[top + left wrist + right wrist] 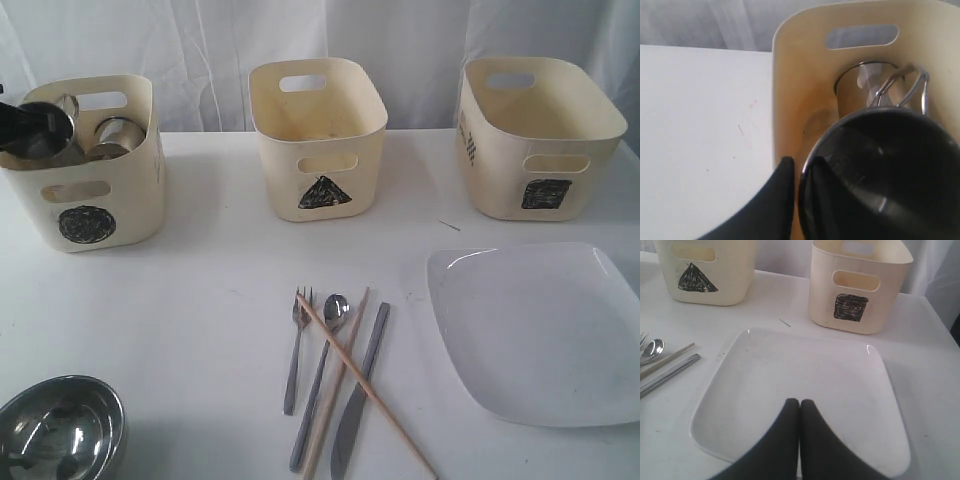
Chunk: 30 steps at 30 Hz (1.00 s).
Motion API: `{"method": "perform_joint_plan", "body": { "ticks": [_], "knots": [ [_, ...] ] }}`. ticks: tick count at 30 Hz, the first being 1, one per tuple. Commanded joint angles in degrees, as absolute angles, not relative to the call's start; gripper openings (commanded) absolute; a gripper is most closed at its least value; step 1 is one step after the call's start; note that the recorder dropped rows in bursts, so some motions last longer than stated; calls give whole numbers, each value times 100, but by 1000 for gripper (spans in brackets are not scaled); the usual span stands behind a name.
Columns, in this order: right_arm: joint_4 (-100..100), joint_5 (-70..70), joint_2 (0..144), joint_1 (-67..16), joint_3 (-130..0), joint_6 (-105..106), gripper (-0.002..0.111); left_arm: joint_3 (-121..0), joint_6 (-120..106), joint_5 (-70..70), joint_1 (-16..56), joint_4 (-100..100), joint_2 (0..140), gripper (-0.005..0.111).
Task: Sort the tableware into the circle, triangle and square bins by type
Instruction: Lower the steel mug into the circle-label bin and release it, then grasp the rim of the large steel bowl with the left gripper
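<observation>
Exterior – circle bin: far left on the worktop. Two mugs stand inside it. A dark shape reaches over its rim from the left edge.
Exterior – triangle bin: at the back, in the middle.
Exterior – square bin: at the back, on the right.
Exterior – plate: flat on the worktop, in front of the square bin.
Exterior – cutlery: fork, spoon and knife lie side by side in front of the triangle bin. One chopstick lies between spoon and knife; the other chopstick crosses them on a slant.
Exterior – bowl: upright at the near left corner, well apart from the bins.
Left wrist – left tool: inside the circle bin, at the rim of a dark vessel. One finger is outside the rim, with a thin strip of bin showing between. The other finger is lost against the dark inside, but the tool is slightly apart.
Left wrist – mug: behind the vessel, by the wall with the slot.
Right wrist – right tool: fingers together, holding nothing, above the near edge of the plate.
Right wrist – around: the square bin is beyond the plate; spoon, chopstick and knife are beside it.
</observation>
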<state>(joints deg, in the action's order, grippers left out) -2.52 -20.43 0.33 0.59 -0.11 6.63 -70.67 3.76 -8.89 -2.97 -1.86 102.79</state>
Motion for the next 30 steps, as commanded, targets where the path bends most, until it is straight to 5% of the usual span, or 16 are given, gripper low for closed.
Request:
{"method": "perform_joint_plan", "body": {
  "ticks": [1,4,10,24,25,27,28,30],
  "knots": [
    [-229,-2006,0,61,0,668,0,-7080,433,0,-272,-167,9799,51],
    [-229,-2006,0,61,0,668,0,-7080,433,1191,-272,-167,9331,60],
    [-229,-2006,0,61,0,668,0,-6400,-2181,5297,-272,-1490,8741,54],
    [-229,-2006,0,61,0,668,0,-3531,-3961,3441,-262,-2820,8741,52],
    [-229,-2006,0,61,0,668,0,-3531,-3961,3428,-262,-2820,8741,50],
    [-229,-2006,0,61,0,668,0,-3543,-3853,3394,-262,-2866,8741,26],
    [-229,-2006,0,61,0,668,0,-3543,-3834,3406,-262,-2896,8741,4],
    [-229,-2006,0,61,0,668,0,-3781,-3729,3708,-262,-2909,8717,0]
  ]
}}
